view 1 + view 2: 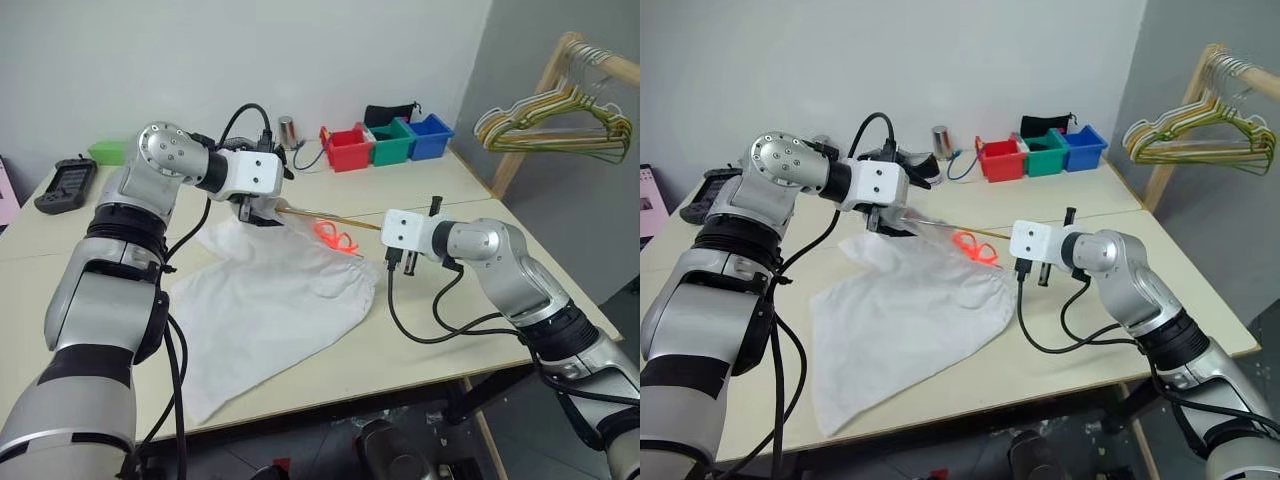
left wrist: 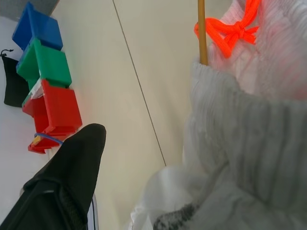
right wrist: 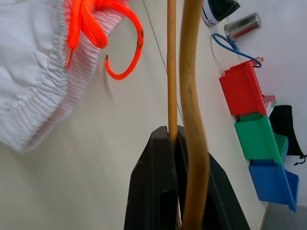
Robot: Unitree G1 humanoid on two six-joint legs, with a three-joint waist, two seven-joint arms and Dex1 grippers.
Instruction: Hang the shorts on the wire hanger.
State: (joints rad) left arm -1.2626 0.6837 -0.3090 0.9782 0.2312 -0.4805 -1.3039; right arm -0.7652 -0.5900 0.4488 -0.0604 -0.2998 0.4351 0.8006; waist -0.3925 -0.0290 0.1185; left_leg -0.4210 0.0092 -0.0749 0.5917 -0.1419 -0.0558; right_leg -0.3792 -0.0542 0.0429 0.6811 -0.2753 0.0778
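Note:
The white shorts (image 1: pixel 270 300) lie spread on the table, their orange drawstring (image 1: pixel 335 238) at the waistband. The waistband corner is lifted up at my left gripper (image 1: pixel 255 212). That gripper is open: one black finger (image 2: pixel 76 163) stands apart from the ribbed waistband (image 2: pixel 249 134), which bunches over the other side. My right gripper (image 3: pixel 172 132) is shut on the thin yellow wire hanger (image 1: pixel 330 216). The hanger reaches from it across to the raised waistband, and its wire (image 2: pixel 202 28) runs into the fabric beside the drawstring.
Red (image 1: pixel 348 148), green (image 1: pixel 392 140) and blue (image 1: pixel 430 135) bins stand at the table's back, with a metal can (image 1: pixel 287 130) beside them. A black device (image 1: pixel 66 185) lies far left. A bunch of hangers (image 1: pixel 560 125) hangs on a wooden rack beyond the right edge.

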